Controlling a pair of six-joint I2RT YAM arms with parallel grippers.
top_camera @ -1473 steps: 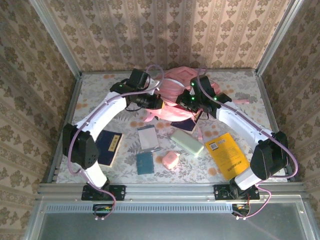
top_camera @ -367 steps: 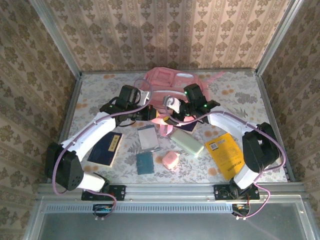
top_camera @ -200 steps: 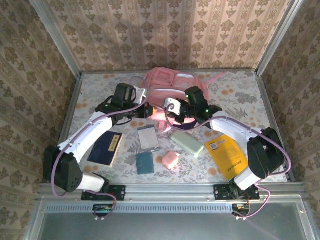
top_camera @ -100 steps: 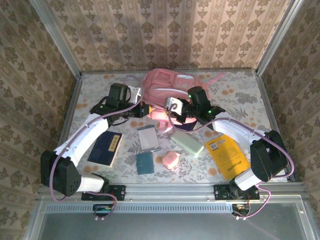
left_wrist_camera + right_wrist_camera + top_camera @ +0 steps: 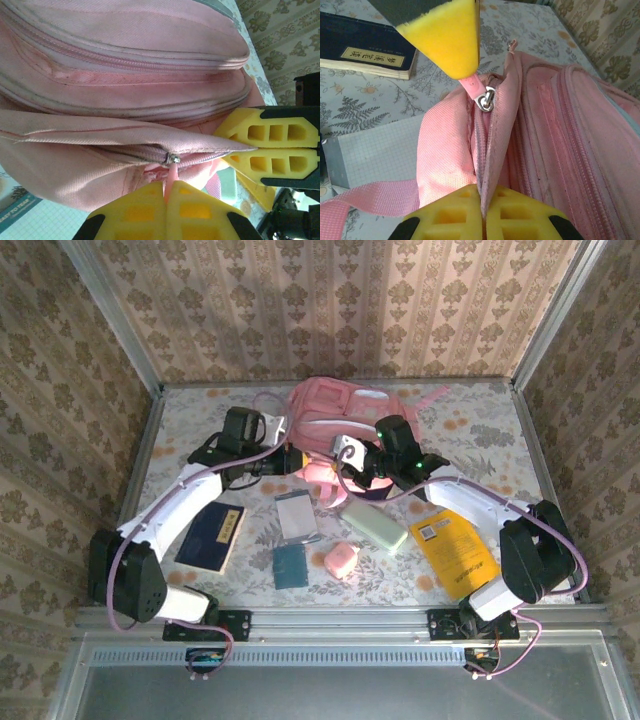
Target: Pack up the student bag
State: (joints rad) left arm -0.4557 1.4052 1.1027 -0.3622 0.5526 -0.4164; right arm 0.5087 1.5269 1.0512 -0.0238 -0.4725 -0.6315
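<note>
Table (image 5: 190, 420): flowered cloth, patterned walls (image 5: 330, 300) all round.
Student bag (image 5: 340, 410): far centre of the table, just beyond both grippers.
Left gripper (image 5: 165, 187): clenched on the pink zip pull (image 5: 471, 85).
Right gripper (image 5: 481, 194): pinched tight on the bag's fabric edge beside the zip.
Zip line: runs between the two grips, with the slider (image 5: 485, 100) at the left one's end.
Next move, likely: left lets go of the pull while right anchors the fabric.
</note>
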